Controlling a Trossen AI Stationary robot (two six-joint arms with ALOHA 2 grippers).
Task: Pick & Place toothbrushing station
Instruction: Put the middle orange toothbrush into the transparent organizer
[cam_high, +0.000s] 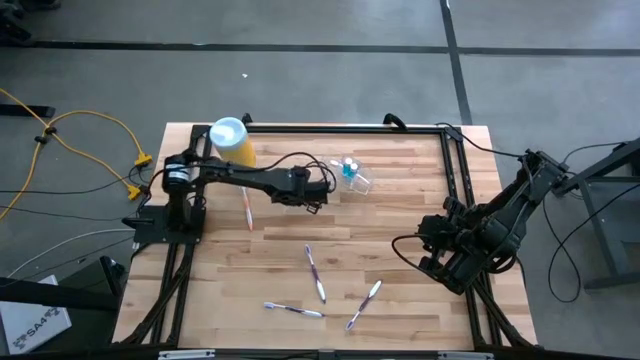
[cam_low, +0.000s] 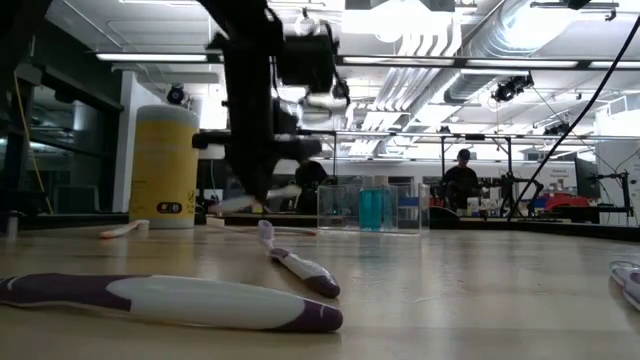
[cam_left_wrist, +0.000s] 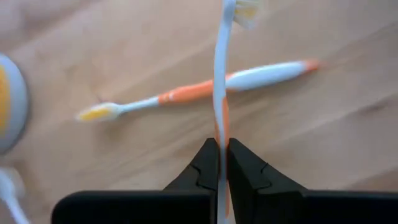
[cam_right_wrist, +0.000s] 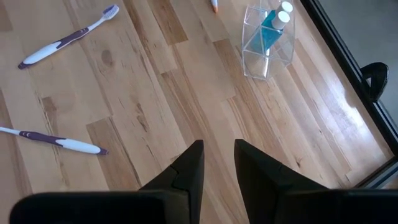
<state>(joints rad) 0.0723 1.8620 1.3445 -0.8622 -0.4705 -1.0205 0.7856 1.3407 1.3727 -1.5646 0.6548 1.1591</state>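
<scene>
My left gripper (cam_left_wrist: 222, 155) is over the middle of the table (cam_high: 400, 220), left of the clear toothbrushing station (cam_high: 353, 176), and is shut on an orange-and-white toothbrush (cam_left_wrist: 220, 68). Its bristle head (cam_left_wrist: 246, 11) points away from the fingers. A second orange-and-white toothbrush (cam_left_wrist: 186, 93) lies flat on the wood beneath it. The station stands on its base with blue items inside (cam_right_wrist: 267, 34). My right gripper (cam_right_wrist: 217, 162) waits raised at the table's right side, open, with nothing between its fingers. My left gripper pinches the toothbrush's handle (cam_left_wrist: 221, 127) between its two fingers. The fingers slant down from above, and the brush runs on lengthwise from between them. The brush sits clear of the table, crossing above the toothbrush that lies there.
A yellow canister with a pale blue lid (cam_high: 230, 140) stands at the far left, and another orange toothbrush (cam_high: 247, 208) lies near it. Three purple-and-white toothbrushes (cam_high: 315, 272) (cam_high: 293, 310) (cam_high: 363, 305) lie toward the near edge. A black frame (cam_high: 455, 170) borders the table.
</scene>
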